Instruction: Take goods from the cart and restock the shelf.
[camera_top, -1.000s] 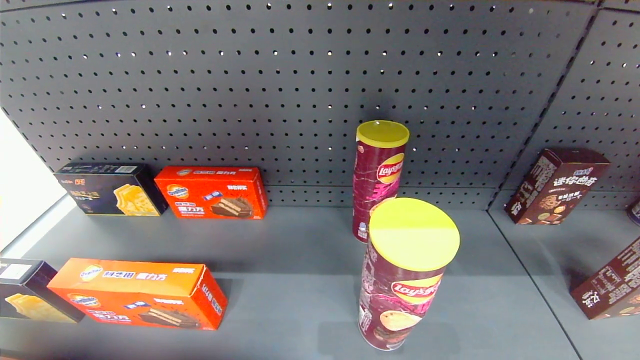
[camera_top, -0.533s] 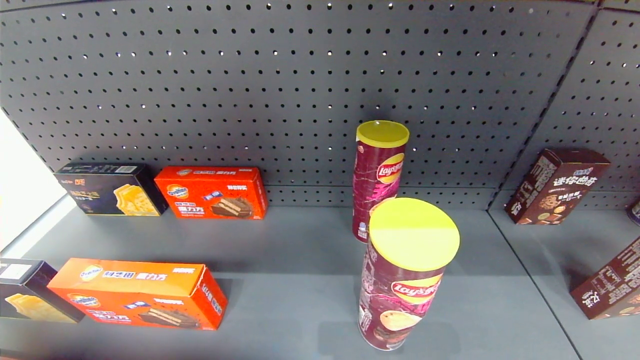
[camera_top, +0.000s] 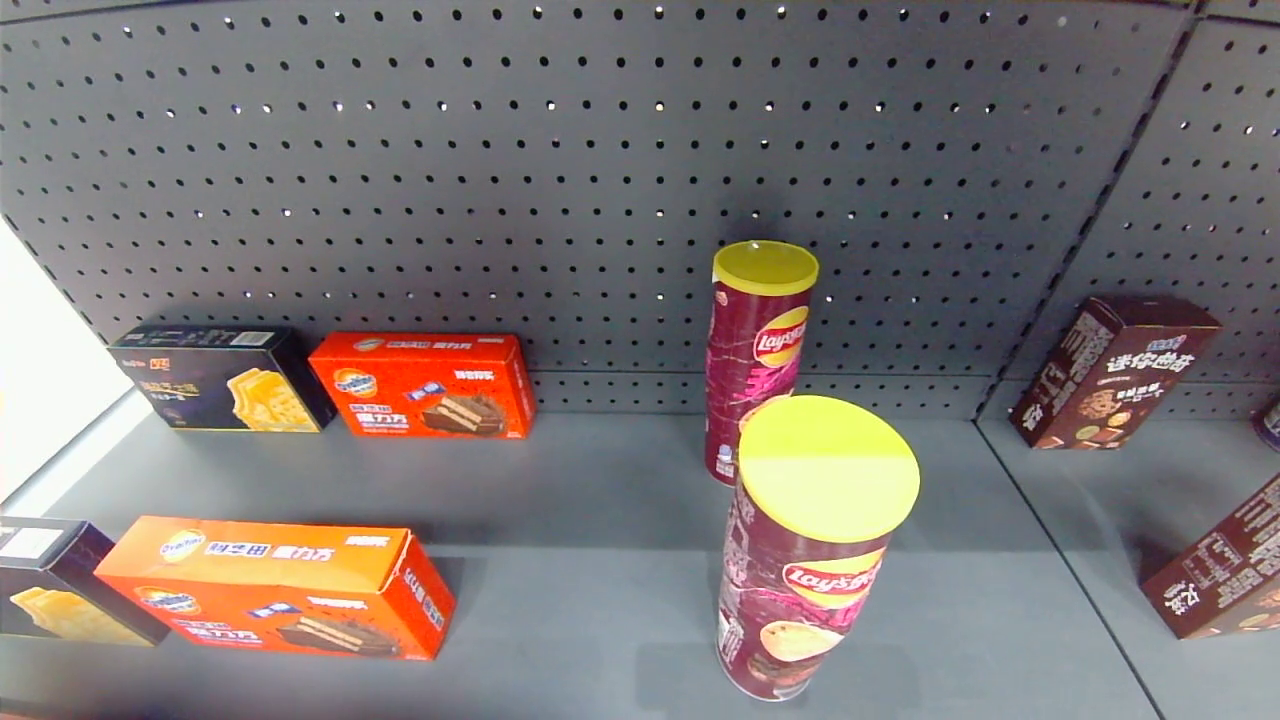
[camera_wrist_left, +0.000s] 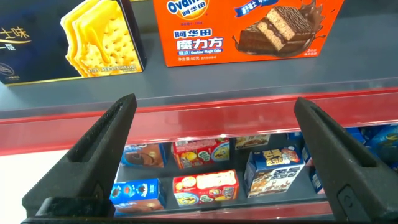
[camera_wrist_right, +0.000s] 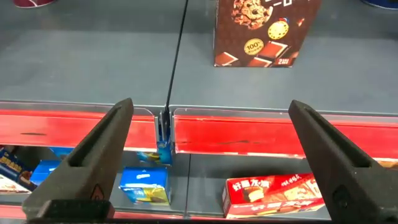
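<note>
The grey metal shelf (camera_top: 600, 520), backed by perforated pegboard (camera_top: 500, 200), was seen across the head view. Two tall cylindrical chip cans with flat yellow lids were stood upright right of centre, the front can (camera_top: 800, 590) partly covering the rear can (camera_top: 755, 340). Glossy orange boxes (camera_top: 425, 385) and dark cracker boxes (camera_top: 225, 378) were set at the left, and brown cookie boxes (camera_top: 1110, 370) at the right edge. The left gripper (camera_wrist_left: 214, 102) and right gripper (camera_wrist_right: 209, 107) were held before the shelf's red front rail (camera_wrist_left: 249, 118), their black wedge-shaped fingers (camera_wrist_left: 99, 149) spread wide apart, with nothing held.
</note>
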